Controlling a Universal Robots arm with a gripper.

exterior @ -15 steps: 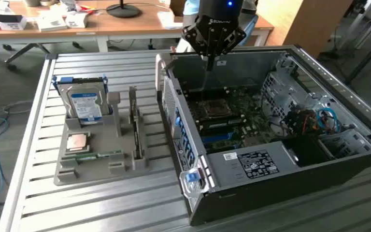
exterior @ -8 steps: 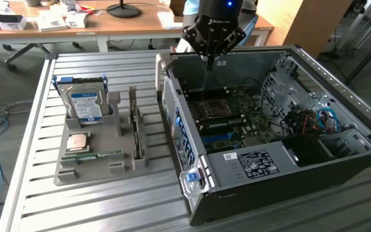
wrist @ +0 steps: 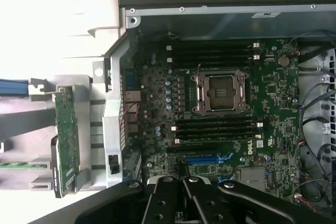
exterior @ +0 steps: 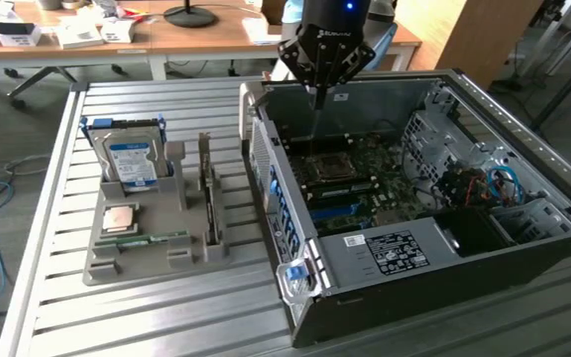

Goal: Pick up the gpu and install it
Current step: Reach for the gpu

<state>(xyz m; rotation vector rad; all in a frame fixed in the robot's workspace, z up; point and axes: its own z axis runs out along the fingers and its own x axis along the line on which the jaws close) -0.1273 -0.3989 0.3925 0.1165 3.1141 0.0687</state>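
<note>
Tool (exterior: 317, 97) hung pinched shut with nothing between its tips, poised above the open computer case (exterior: 415, 256). Directly beneath it lay the motherboard (wrist: 273, 93) with its bare processor socket (wrist: 219, 93), and in the wrist view the tool (wrist: 184, 179) sat over the board's edge near a blue slot (wrist: 207, 159). The case's grey metal wall (wrist: 113, 124) stood between the tool and the gpu (exterior: 206, 186). The gpu (wrist: 66, 140) was well apart from the tool, outside the case on the exterior view's left, standing on edge in a slot of a grey holder (exterior: 146, 262) on the slatted counter (exterior: 117, 320). Counted in that holder: one gpu, one hard drive (exterior: 131, 160) upright at the back, one processor chip (exterior: 119, 217) lying flat, and one memory stick (exterior: 152, 239) beside it.
</note>
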